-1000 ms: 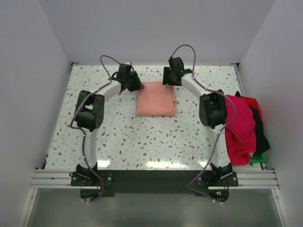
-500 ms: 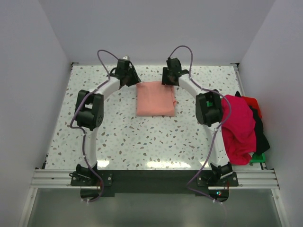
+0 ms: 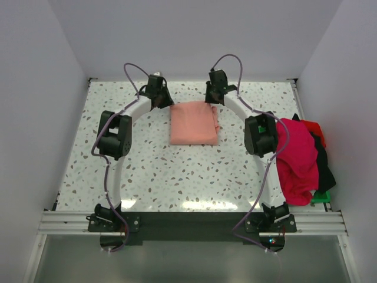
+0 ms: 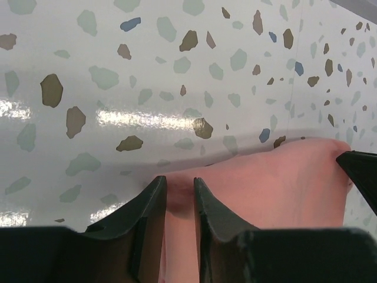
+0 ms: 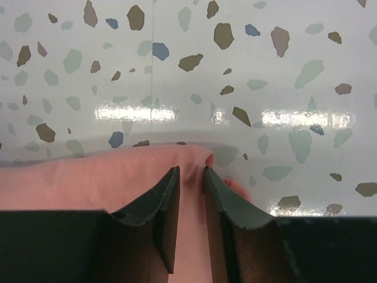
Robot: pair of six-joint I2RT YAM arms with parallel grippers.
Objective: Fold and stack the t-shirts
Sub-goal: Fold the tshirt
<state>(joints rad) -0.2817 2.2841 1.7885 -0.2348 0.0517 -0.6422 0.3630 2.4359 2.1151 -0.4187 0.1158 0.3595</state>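
A salmon-pink t-shirt [image 3: 194, 122] lies folded into a rectangle at the table's far middle. My left gripper [image 3: 166, 103] is at its far left corner and my right gripper [image 3: 211, 100] at its far right corner. In the left wrist view the gripper [image 4: 179, 187] has narrow jaws with unpinched pink cloth [image 4: 277, 183] between them. The right gripper [image 5: 191, 175] is likewise still slightly open at the cloth's edge [image 5: 88, 177], which creases between its fingers. More t-shirts sit heaped at the right edge: magenta [image 3: 297, 156], black [image 3: 324, 165] and red [image 3: 315, 127].
The heap rests on a green tray [image 3: 321, 197] at the table's right side, close to the right arm's elbow [image 3: 261, 134]. White walls close in the speckled table [image 3: 147, 171] on three sides.
Both pairs of jaws have narrowed onto the pink shirt's far corners, the right much more than the left. Both wrists have shifted slightly at the shirt's far edge.
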